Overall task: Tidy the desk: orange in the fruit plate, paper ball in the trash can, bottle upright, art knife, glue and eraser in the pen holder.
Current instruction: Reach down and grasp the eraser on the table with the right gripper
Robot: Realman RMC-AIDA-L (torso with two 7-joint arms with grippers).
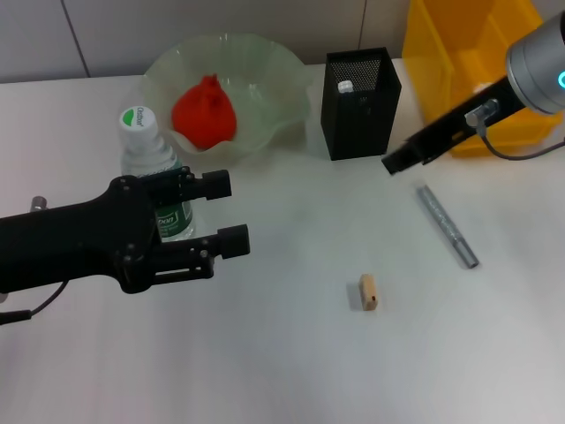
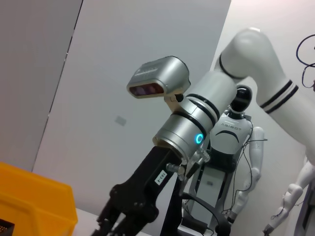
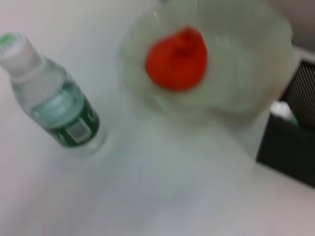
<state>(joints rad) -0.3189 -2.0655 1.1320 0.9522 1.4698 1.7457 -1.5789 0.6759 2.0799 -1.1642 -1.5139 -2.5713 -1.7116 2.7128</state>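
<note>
- Eraser (image 1: 368,292) nearest, lying flat on bare desk (image 1: 282,371), apart from all else; tiny, light, rubbery, so likely grips well; best pinched across short sides, fingers low to tabletop
- Left gripper (image 1: 227,212) at mid-left, fingers spread w/ nothing between, just in front of bottle (image 1: 155,181)
- Bottle already upright, clear plastic w/ green label; prob thin-walled, would dent if squeezed hard; take at body near label, not cap
- Art knife (image 1: 447,225), slim grey stick, flat on desk right of centre; stiff, smooth metal-look, may roll or slip; grab mid-length across width
- Right gripper (image 1: 399,159) hanging above desk btw knife and pen holder (image 1: 360,102); open or closed: can't tell
- Pen holder rigid mesh, something white showing inside
- Orange (image 1: 205,111) in fruit plate (image 1: 287,75); glass-like, fragile, leave alone
- Trash can (image 1: 441,53) farthest, back right
</note>
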